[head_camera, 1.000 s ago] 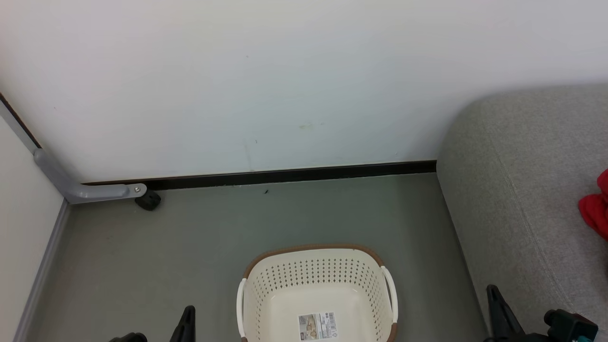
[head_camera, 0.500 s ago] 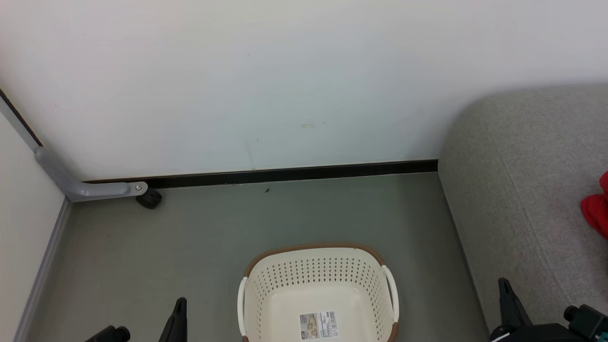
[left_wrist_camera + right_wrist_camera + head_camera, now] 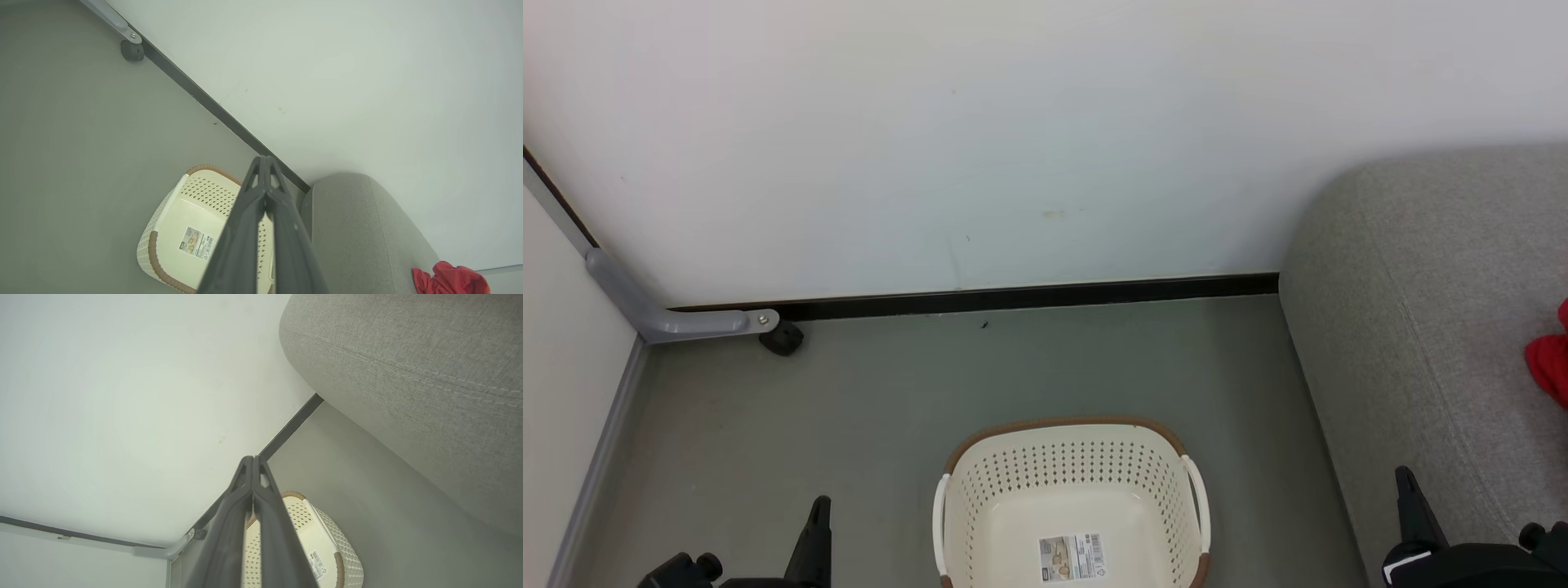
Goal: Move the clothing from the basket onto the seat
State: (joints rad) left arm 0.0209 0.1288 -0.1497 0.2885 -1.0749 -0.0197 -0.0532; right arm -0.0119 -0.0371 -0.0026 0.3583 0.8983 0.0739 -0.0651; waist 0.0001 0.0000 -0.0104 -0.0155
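Red clothing point(image 3: 1550, 363) is lying on the grey sofa point(image 3: 1421, 310), the laundry basket point(image 3: 1062, 425) standing just beside it. The left gripper point(image 3: 818, 510) and right gripper point(image 3: 1403, 478) are hanging clenched on nothing.

Basket point(image 3: 1062, 469): cream plastic, smooth, faint sheen; perforated walls; brown matt rim.
Label sticker point(image 3: 1072, 558): printed paper, inside the basket.
Seat point(image 3: 1421, 327): grey woven cloth, matt, coarse grain, stitched seams.
Clothing point(image 3: 1550, 371): red soft cloth, crumpled, matt.
Floor point(image 3: 849, 408): grey-green, smooth, matt.
Wall point(image 3: 1013, 122): white, smooth, faintly scuffed.
Left gripper point(image 3: 265, 163): dark grey, matt, plastic-looking.
Right gripper point(image 3: 251, 459): same finish.
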